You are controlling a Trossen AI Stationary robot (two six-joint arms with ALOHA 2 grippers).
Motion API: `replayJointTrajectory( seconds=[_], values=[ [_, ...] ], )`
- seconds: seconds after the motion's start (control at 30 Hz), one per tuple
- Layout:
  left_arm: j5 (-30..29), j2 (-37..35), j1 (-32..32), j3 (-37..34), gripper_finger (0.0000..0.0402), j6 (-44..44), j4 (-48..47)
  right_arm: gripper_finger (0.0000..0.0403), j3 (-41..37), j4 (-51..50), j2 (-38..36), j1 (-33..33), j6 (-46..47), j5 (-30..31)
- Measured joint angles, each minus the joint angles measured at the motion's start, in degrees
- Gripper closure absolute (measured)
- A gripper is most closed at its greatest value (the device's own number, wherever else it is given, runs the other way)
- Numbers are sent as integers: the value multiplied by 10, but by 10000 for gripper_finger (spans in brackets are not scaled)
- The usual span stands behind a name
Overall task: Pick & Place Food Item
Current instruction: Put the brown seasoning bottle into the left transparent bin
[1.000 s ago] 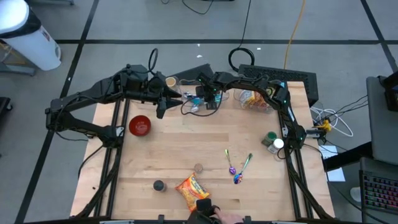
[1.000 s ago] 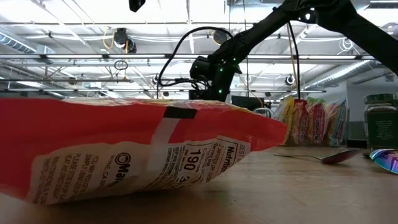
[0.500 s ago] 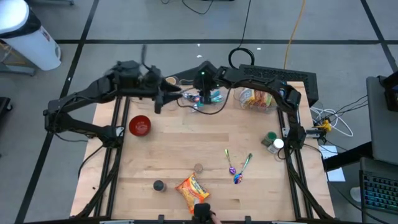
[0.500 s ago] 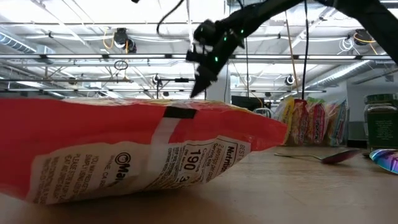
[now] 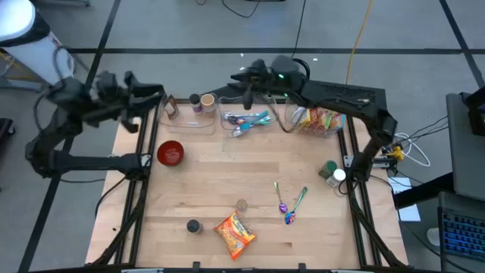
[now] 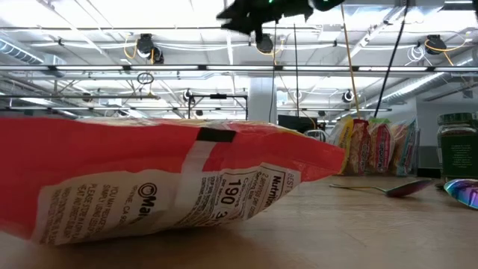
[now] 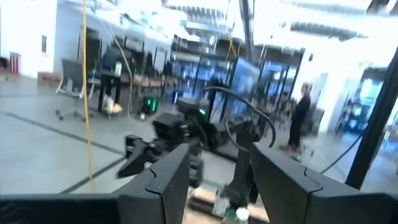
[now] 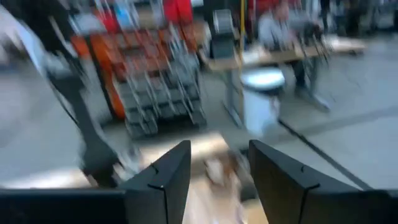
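The food item, an orange snack bag (image 5: 233,233), lies flat on the wooden table near its front edge; it fills the low view (image 6: 149,187). No gripper touches it. My left gripper (image 5: 158,94) hangs raised over the table's far left corner, open and holding nothing, as the left wrist view (image 7: 221,180) shows. My right gripper (image 5: 241,82) is high above the far edge, pointing about level. It is also open and holds nothing in the right wrist view (image 8: 221,180).
A clear tray (image 5: 244,121) with spoons and a clear bin of snack bags (image 5: 314,120) stand at the back. A red bowl (image 5: 170,152) is at the left, two spoons (image 5: 288,203) right of centre, a green-lidded jar (image 5: 330,168) at the right, and two small caps (image 5: 193,226) near the bag.
My left gripper has pulled back from the back tray toward the table's left edge, rising and tipping up. My right gripper has risen from the tray toward the far edge and tipped up to about level. A person's hand beside the bag at the near edge has gone.
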Motion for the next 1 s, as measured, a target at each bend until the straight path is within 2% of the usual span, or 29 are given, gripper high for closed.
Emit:
replayJointTrajectory(
  seconds=[0.13,0.23,0.37,0.53,0.63,0.77,0.87,1.0],
  values=[
    [-4,-68,-11,-89,224,-34,62,253,-117,170,-63,24,57,0],
    [-5,-107,-21,-179,224,-70,142,254,-201,251,-112,48,66,2],
    [-7,-125,-33,-291,224,-128,271,254,-285,263,-174,89,60,7],
    [10,-87,-59,-371,224,-171,412,259,-368,245,-238,159,41,72],
    [34,-38,-77,-378,224,-169,463,259,-390,192,-267,210,7,138],
    [52,29,-96,-352,224,-154,452,259,-385,76,-281,276,-20,209],
    [71,65,-111,-320,224,-135,398,259,-376,13,-283,313,-17,215],
    [86,104,-137,-258,224,-114,255,259,-375,-36,-283,349,7,215]
  ],
)
